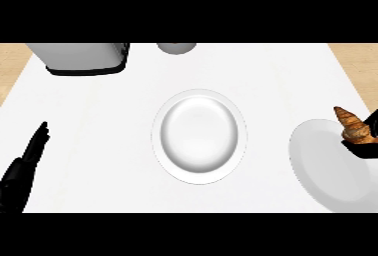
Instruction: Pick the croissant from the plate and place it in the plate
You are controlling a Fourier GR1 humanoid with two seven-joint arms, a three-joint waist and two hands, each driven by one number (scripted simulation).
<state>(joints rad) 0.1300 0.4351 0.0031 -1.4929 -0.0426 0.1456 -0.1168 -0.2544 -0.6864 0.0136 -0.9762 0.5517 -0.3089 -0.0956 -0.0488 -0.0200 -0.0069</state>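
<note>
White counter (96, 150) from edge to edge, with strips of pale wood showing at both upper corners. At the far left, a grey boxy appliance (81, 57) on a dark base; beside it, at the top edge, a small grey round object (176, 47), cut off by the frame and too little shown to name. In the middle, an empty white plate (199, 176) with a shallow well. Near the right edge, a second plate (314, 160), flatter and plain.

Croissant (352, 125) above the right plate's far rim, pointed tip up and tilted a little to the left, lower end hidden inside the right hand (364, 146). That hand closed around the pastry's lower part, dark fingers wrapping it at the frame's edge. Whether lifted clear of the plate or just touching: cannot tell from this steep angle.

Left hand (28, 159) resting at the lower left, fingers straight and pointing up the counter, holding nothing, well apart from both plates.

Judging the pastry: light, with a flaky crust and soft inside, likely to crush or shed crumbs if squeezed. Best taken across the thick middle rather than the thin horns, which would probably snap. Present hold sits low on one end, so some swinging of the free tip seems possible on the way to the centre plate. Next step, probably: carry left over the empty plate and lower gently.
</note>
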